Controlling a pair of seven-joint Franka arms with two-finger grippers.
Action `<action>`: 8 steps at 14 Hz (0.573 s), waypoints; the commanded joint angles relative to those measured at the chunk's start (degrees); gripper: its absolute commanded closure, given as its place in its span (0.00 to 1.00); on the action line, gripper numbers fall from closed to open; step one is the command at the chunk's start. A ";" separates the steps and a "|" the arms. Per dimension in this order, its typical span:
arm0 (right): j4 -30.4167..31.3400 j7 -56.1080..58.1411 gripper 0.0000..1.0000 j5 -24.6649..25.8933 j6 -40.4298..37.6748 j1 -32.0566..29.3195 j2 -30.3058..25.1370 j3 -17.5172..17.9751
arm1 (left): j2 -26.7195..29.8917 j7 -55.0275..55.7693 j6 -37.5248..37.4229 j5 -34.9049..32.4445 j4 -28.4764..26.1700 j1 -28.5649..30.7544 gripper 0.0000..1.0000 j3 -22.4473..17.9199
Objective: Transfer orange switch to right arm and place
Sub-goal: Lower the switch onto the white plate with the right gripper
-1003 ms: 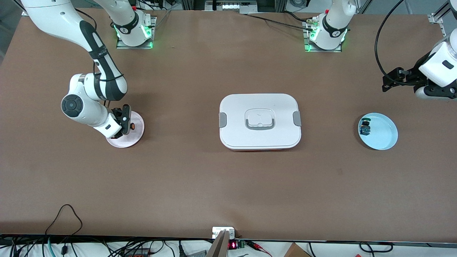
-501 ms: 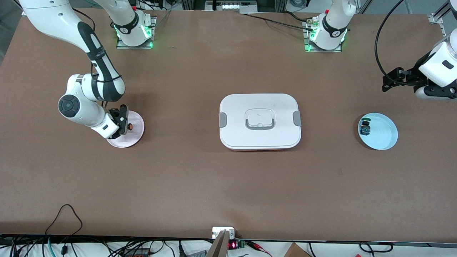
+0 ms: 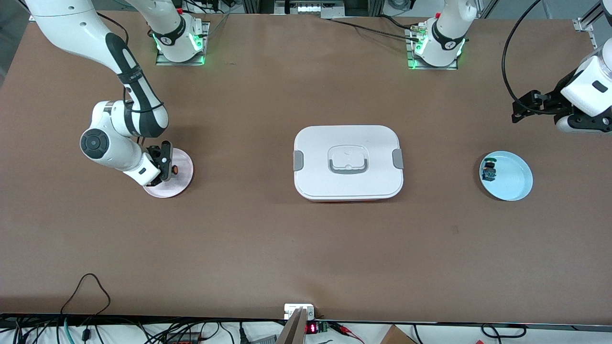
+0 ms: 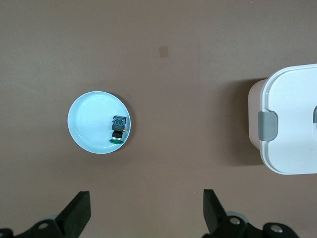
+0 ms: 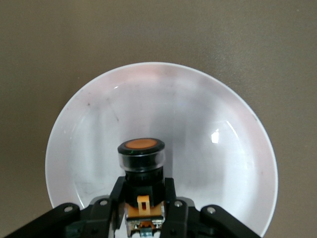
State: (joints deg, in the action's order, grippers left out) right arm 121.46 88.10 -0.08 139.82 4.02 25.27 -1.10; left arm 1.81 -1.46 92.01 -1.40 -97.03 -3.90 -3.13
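At the right arm's end of the table, the right hand (image 3: 165,165) is low over the pink plate (image 3: 184,181), its fingers (image 5: 115,197) closed on the black body of the orange switch (image 5: 141,168), which lies on its side with the cap pointing toward the table's middle and seems to rest on or just above the plate's surface. The step in hand looks like the set-down: it would go best if the fingers part slowly while the switch is fully borne by the plate, then lift straight up so neither finger drags the round body and sets it rolling toward the rim. The plate is shallow and bare around the switch, so a small roll would probably stay inside. In the middle of the table sits a white lidded box (image 3: 348,162), well apart from both plates, with open table all around it. Toward the left arm's end, a blue plate (image 3: 514,184) holds a green-capped switch (image 3: 488,170) near its rim. The left hand (image 4: 146,213) waits with its fingers wide apart and empty, above the table by the blue plate and near the table's end.
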 commanded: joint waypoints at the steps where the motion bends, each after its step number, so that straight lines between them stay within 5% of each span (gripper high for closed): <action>1: 0.97 0.33 0.00 0.52 0.54 -0.33 -1.45 0.14 | -0.67 -0.21 -0.69 0.78 1.49 -0.93 0.00 -0.92; 8: -2.44 -0.12 0.00 -0.54 -7.79 -0.33 -6.81 0.14 | -0.67 -0.21 -0.69 0.70 1.58 -0.93 0.00 -0.92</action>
State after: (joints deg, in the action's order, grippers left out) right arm 120.38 88.00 -0.13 135.69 4.00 21.23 -1.11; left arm 1.81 -1.46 92.01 -1.40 -97.02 -3.90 -3.13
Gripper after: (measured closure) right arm 0.000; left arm 0.000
